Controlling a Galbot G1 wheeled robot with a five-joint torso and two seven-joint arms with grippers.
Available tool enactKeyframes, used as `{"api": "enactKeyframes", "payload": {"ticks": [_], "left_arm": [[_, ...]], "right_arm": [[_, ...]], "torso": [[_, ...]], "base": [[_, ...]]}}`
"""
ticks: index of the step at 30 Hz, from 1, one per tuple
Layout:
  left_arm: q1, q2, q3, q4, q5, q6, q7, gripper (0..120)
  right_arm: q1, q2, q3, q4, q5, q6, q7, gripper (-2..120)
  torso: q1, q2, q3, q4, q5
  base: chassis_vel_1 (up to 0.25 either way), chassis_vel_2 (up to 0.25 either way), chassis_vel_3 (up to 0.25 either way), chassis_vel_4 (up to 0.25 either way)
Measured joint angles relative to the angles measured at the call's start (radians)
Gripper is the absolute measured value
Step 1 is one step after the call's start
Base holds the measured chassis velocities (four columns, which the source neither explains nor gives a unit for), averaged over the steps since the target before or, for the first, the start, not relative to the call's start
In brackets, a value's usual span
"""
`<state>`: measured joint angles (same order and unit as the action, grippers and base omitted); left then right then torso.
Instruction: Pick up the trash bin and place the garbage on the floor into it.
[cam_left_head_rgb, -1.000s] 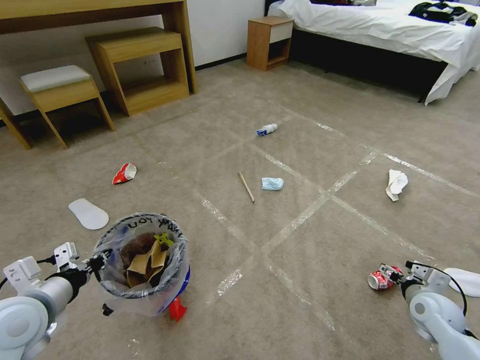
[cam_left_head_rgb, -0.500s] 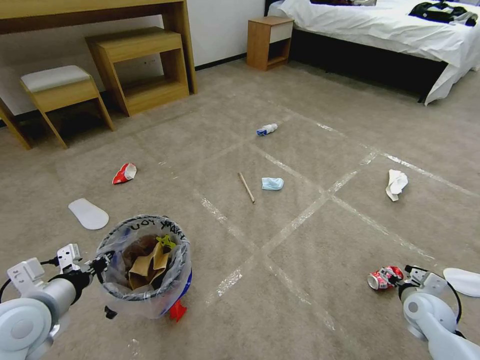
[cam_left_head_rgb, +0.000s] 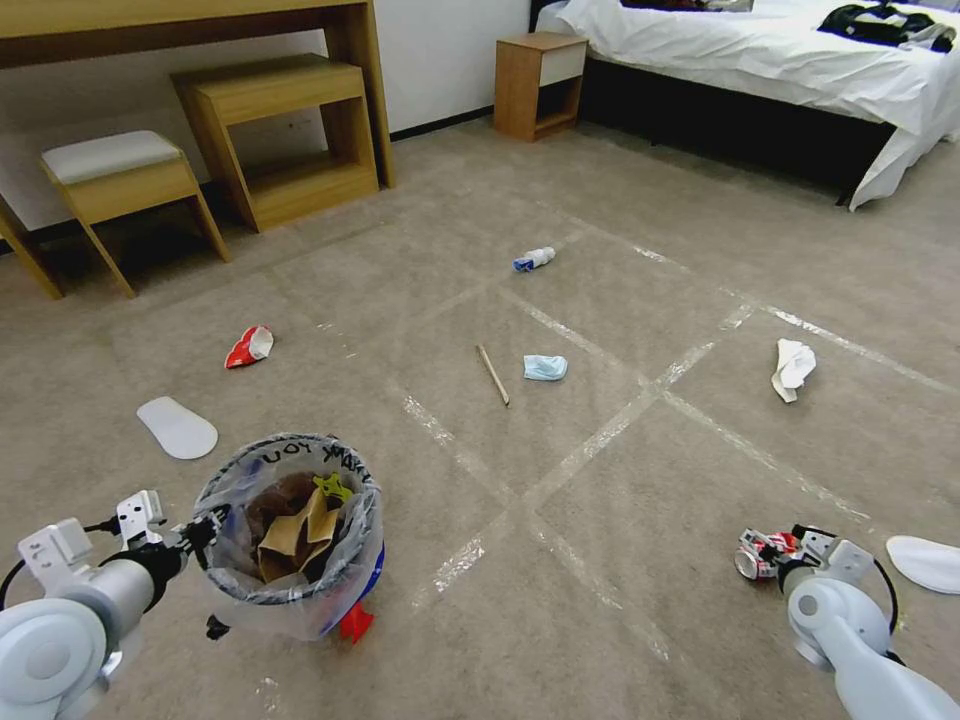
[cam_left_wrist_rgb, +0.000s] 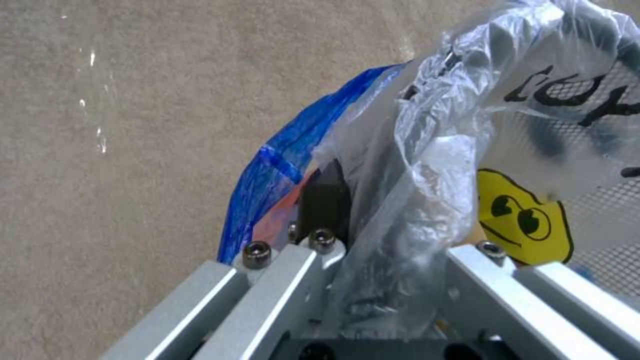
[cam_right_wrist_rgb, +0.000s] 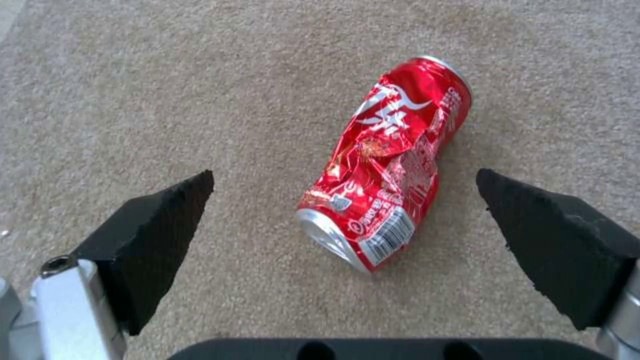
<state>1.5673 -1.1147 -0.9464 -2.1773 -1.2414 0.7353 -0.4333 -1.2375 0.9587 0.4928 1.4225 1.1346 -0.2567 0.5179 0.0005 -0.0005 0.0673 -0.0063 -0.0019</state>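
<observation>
Counting what lies on the floor: one crushed can, one tissue, one mask, one stick, one bottle and one red wrapper, six pieces of litter, well apart from each other across the taped grid. Two white flat soles lie there too, one just beyond the bin and one at my far right. One bin stands at my lower left with a brown paper bag and a yellow smiley piece inside it.

My left gripper is clamped on the bin's rim; the left wrist view shows one dark pad pressed against the blue-and-red wall with the clear liner bunched between my fingers.

My right gripper is spread wide, its two black pads on either side of the can and not touching it. The can lies on its side on the carpet, between them.

Since a second ago my right arm has moved left and lower, over the can, so the wrist now covers part of the can in the head view. My left arm has eased the bin slightly down and nearer. The litter has not moved.
</observation>
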Motion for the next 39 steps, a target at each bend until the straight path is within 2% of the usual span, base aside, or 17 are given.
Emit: {"api": "enactKeyframes", "payload": {"ticks": [17,24,39], "left_arm": [[-0.003,0.001,0.003,0.008,0.002,0.0,0.001,0],[-0.003,0.005,0.005,0.019,0.004,0.0,0.001,0],[-0.009,0.01,0.011,0.03,0.005,0.0,0.003,0]], "right_arm": [[0.084,0.009,-0.032,-0.069,-0.019,0.011,-0.012,100],[0.152,0.03,-0.067,-0.162,-0.049,0.022,-0.022,100],[0.195,0.046,-0.082,-0.255,-0.098,0.043,-0.039,100]], "torso": [[0.0,0.0,0.0,0.0,0.0],[0.0,0.0,0.0,0.0,0.0],[0.0,0.0,0.0,0.0,0.0001]], "base": [[0.0,0.0,0.0,0.0],[0.0,0.0,0.0,0.0],[0.0,0.0,0.0,0.0]]}}
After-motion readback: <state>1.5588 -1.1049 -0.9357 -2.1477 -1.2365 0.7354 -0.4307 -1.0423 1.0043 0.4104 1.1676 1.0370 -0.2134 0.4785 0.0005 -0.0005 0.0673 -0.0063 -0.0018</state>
